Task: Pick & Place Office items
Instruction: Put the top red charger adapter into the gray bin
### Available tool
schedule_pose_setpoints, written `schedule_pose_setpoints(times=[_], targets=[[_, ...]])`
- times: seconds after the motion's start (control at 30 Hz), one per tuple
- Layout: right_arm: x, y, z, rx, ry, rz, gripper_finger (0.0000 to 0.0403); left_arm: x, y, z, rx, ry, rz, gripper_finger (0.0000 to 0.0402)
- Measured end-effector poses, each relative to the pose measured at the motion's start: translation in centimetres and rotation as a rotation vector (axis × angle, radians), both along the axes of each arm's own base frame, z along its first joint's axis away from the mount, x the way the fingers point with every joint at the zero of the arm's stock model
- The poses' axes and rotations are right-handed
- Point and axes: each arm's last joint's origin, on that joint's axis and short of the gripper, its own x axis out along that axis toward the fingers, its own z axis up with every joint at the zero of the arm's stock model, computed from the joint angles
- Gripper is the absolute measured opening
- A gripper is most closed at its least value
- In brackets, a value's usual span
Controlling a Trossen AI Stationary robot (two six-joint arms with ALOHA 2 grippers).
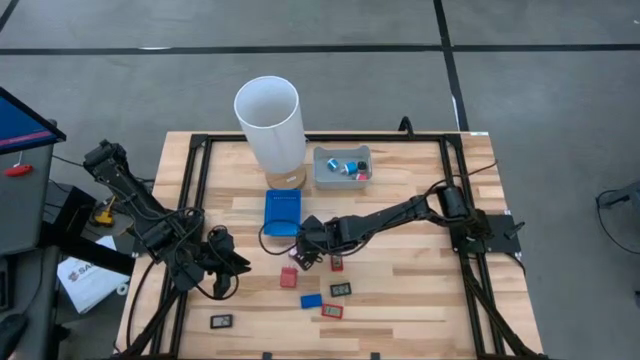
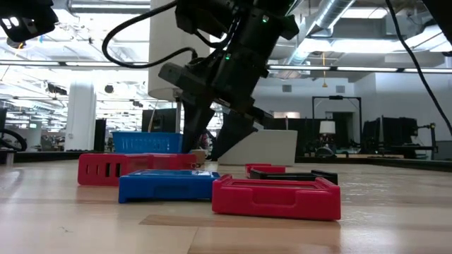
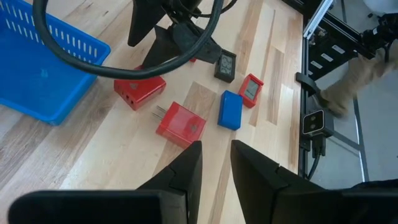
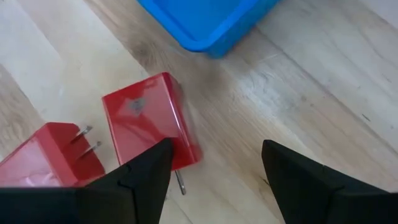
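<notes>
Red charger (image 4: 152, 118) on table; R gripper (image 4: 214, 171) wide, above it; L gripper (image 3: 215, 163) narrow, empty.

Grey floor (image 1: 560, 90) with dark seam lines around the table (image 1: 410, 290), light wood planks in a black frame. Low view: big open room, exposed ceiling ducts (image 2: 332, 14) and pipes, strip lights (image 2: 99, 8), white column (image 2: 80, 116), desks with monitors (image 2: 395, 130) at far right, a lamp (image 2: 327, 128). Daylight-bright far wall at left.
</notes>
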Motion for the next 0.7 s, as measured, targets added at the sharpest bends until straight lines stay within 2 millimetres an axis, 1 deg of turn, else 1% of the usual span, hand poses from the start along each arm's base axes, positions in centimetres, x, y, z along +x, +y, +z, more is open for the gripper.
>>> schedule_pose_setpoints(times=[0.1,0.27,0.4,0.57,0.63,0.7], targets=[[-0.4,-0.1,0.0,-0.009,0.044,0.003,0.0240,0.0,0.0,0.0,0.000,0.000,0.000,0.0081],[-2.1,-0.4,-0.3,-0.063,0.218,0.000,0.0240,0.0,0.0,0.0,-0.008,0.000,0.006,0.0081],[-2.6,-0.4,-0.1,-0.076,0.266,0.003,0.0240,0.0,0.0,0.0,-0.005,-0.002,0.009,0.0081],[-2.9,0.0,1.8,-0.053,0.198,0.024,0.0240,0.0,0.0,0.0,-0.007,-0.003,0.010,0.0081],[-2.5,0.5,3.1,-0.026,0.097,0.050,0.0240,0.0,0.0,0.0,-0.006,-0.003,0.010,0.0081],[-2.2,0.8,4.8,0.040,0.010,0.076,0.0240,0.0,0.0,0.0,-0.002,-0.007,0.014,0.0081]])
